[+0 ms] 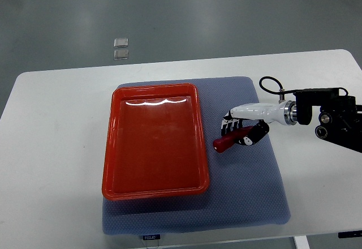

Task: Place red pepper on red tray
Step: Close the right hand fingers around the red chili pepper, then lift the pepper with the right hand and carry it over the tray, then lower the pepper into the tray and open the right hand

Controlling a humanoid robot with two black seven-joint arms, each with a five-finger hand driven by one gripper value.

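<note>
Top view, single camera, looking steeply down.

Item 1: white rounded-corner counter (51,147), carrying everything listed below; grey floor beyond its far edge.

Item 2: blue-grey textured fabric mat (249,187), rectangular, lying flat on the counter's middle, its near edge close to the counter's near edge. A small dark label shows at the mat's near edge; print too small to read.

Item 3: red rectangular plastic tray (111,147), shallow, raised rim, glossy, lying on the left part of the mat with its long side running away from the camera. Its left rim reaches about to the mat's left border. Nothing lies inside it.

Item 4: long slim red pepper (225,142), held by the right hand just to the right of the tray, near its right rim but outside it. One end points toward the tray; the other end is under the hand.

Item 5: right hand (244,129), white shell with black-jointed fingers (229,125), arm entering from the right edge with black wrist hardware and a looped black cable. The fingers are curled down around the pepper's right portion, gripping it.

Item 6: two small clear square objects (120,47) on the floor beyond the counter; kind cannot be told.
</note>
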